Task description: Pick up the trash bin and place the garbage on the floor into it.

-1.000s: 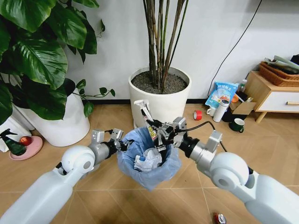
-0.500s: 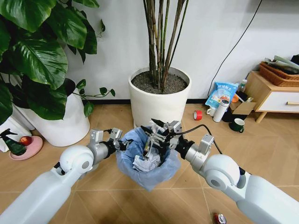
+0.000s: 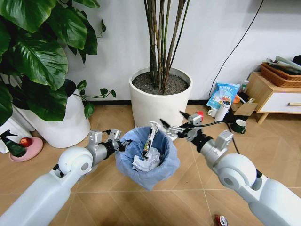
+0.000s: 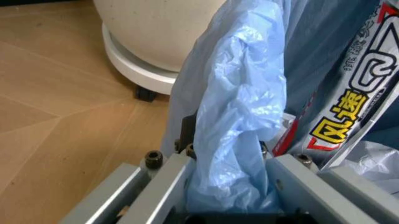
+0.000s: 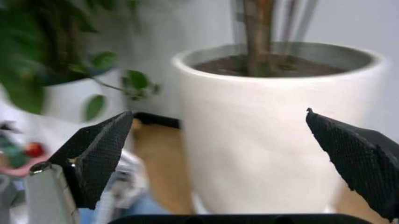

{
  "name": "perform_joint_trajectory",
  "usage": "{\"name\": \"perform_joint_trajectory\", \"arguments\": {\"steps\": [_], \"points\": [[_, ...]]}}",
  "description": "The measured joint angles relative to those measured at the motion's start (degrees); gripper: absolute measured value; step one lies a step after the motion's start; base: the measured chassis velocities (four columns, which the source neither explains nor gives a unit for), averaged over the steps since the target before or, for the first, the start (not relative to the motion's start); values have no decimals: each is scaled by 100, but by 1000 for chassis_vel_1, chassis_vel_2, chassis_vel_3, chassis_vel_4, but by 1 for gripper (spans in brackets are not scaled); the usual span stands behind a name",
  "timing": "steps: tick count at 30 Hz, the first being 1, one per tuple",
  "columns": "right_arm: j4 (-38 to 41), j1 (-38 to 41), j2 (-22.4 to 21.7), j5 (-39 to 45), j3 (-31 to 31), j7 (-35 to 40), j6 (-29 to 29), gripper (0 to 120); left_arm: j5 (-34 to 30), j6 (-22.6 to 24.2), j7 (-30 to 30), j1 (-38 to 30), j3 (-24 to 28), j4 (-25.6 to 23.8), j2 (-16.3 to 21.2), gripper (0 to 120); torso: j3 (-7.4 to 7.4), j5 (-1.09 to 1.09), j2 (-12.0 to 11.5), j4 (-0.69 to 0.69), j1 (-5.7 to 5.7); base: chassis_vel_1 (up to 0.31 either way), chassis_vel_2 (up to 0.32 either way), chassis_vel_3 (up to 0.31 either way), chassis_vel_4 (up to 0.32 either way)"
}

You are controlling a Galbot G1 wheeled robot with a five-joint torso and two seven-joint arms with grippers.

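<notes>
The trash bin (image 3: pixel 148 162), lined with a crinkly light blue bag, hangs above the floor (image 3: pixel 113 202), held at its left rim by my left gripper (image 3: pixel 120 143), which is shut on the bag-covered rim (image 4: pixel 234 140). Inside the bin lie crumpled white paper wads (image 3: pixel 143 165) and a long silvery wrapper (image 3: pixel 150 140) standing up against the rim. My right gripper (image 3: pixel 174 121) hovers open just right of the bin's rim with nothing between its fingers (image 5: pixel 100 156). A small red wrapper (image 3: pixel 220 220) lies on the floor by my right arm.
A large white plant pot (image 3: pixel 161 96) stands right behind the bin, another (image 3: pixel 66 123) to the left. A red tape roll (image 3: pixel 199 116), green mug (image 3: pixel 239 125), bottle (image 3: pixel 222 111) and wooden cabinet (image 3: pixel 270 96) sit at the right. A pink dish (image 3: pixel 26 148) lies far left.
My right gripper has let the silvery wrapper go into the bin, opened wide, and drawn back to the right of the rim. The left gripper and bin have held still.
</notes>
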Motion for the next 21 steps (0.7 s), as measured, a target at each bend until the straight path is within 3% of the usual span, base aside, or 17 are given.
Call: {"name": "perform_joint_trajectory", "arguments": {"steps": [13,21], "points": [[-84,-1420,379,-540,1324,205,-135,100,-23,-8,2,182,-195,-123,153,1,0,0,0,-2,0,0,0,0,0],[7,-2002,532,-837,1702,32,-4,100,-8,-12,21,178,-131,-98,110,1,0,-1,0,-1,0,0,0,0,0]]}}
